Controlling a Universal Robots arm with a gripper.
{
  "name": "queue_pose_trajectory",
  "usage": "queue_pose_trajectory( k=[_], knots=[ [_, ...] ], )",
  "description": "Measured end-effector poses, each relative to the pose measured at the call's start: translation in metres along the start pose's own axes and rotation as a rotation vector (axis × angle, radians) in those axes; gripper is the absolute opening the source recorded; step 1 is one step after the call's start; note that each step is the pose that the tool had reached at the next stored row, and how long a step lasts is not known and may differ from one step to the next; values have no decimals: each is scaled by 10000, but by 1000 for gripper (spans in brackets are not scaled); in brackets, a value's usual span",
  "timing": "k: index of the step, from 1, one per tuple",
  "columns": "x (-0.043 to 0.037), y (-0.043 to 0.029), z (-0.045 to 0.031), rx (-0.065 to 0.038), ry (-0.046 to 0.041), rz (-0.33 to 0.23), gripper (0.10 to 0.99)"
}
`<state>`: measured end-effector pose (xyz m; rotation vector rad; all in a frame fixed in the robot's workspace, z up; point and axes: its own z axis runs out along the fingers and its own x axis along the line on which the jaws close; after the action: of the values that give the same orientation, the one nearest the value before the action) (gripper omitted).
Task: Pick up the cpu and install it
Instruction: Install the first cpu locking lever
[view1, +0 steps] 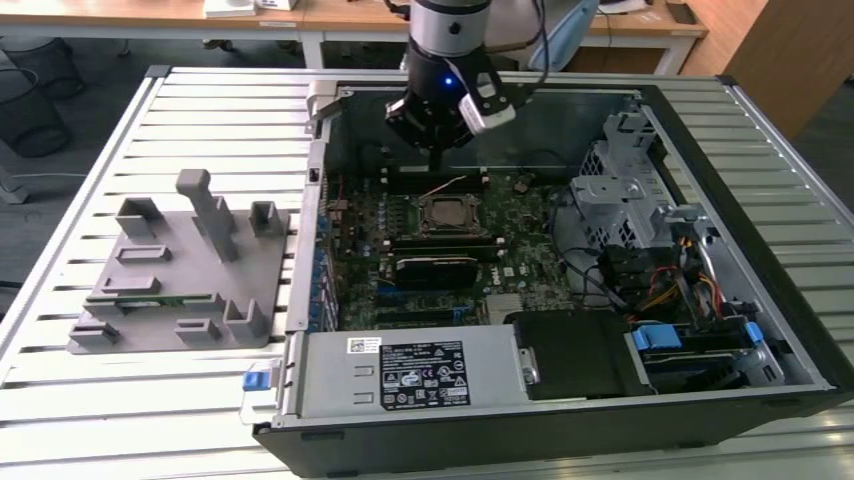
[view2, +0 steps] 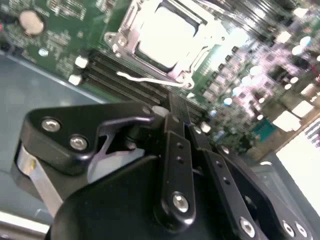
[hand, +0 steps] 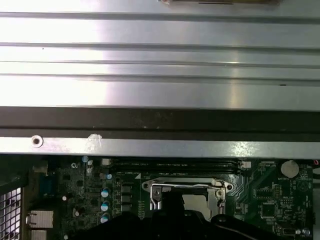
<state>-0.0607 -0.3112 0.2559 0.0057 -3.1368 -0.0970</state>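
Grey plastic fixture (view1: 180, 270): on the slatted table (view1: 80, 400), exterior view's left; a green circuit board in it, apparently a memory module.

Gripper (view1: 437, 155): hovering inside the open computer case (view1: 747, 330), just above the socket; jaws pressed together, grasping nothing.

Cpu (view2: 165, 37): seated in the socket frame (view1: 447, 212). My judgement: keep clear of the frame's thin lever.

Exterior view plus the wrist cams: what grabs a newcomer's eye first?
The open computer case on the slatted table, with the arm's gripper hanging inside it just above the motherboard socket frame. In the second wrist view a bright silvery cpu sits within that frame. The grey plastic fixture stands outside the case toward the exterior view's left.
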Motion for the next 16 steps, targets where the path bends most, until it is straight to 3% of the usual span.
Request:
queue_pose_trajectory(
  k=[4,9,13,16],
  knots=[
    [-3,-33,18,-94,-2,0,106],
    [-8,-39,70,-101,-34,-42,106],
    [-8,-41,97,-98,-219,-90,106],
    [-22,-41,119,-99,-251,-89,106]
  ],
)
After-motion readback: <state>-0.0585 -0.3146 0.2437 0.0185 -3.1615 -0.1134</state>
